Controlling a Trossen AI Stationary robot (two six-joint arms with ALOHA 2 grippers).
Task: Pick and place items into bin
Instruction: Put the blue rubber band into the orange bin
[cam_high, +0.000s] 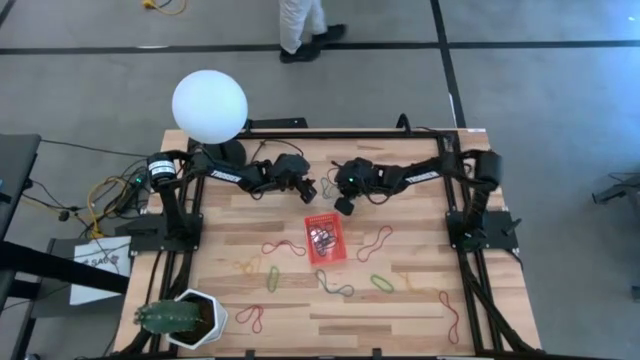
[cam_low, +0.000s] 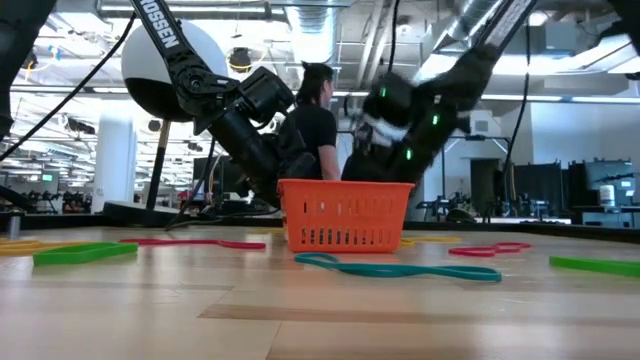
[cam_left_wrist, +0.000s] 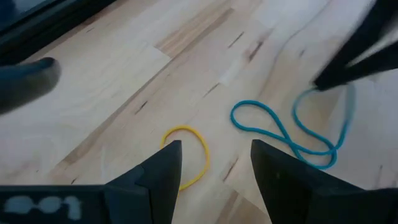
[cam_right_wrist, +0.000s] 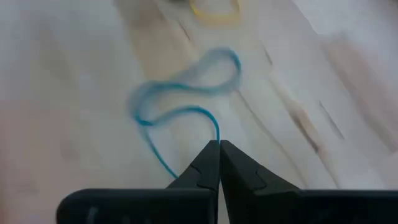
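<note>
The red bin stands mid-table with dark bands inside. Behind it, near the far edge, my two grippers face each other. My right gripper is shut on a blue rubber band. My left gripper is open and hovers over a yellow band that lies flat on the wood, partly hidden behind one of its fingers. More bands, red, green and teal, lie flat around the bin. My right gripper pinches the blue band at one end of its loop between its two fingertips. The fingers slant down onto it from the table's right. The pinched end rises off the wood; the far loops still lie on the table, slack.
A white hexagonal pot with a cactus stands at the near left corner, and a white globe lamp at the far left. Cables hang off the left side. A person stands beyond the far edge. Bare wood shows along the near edge.
</note>
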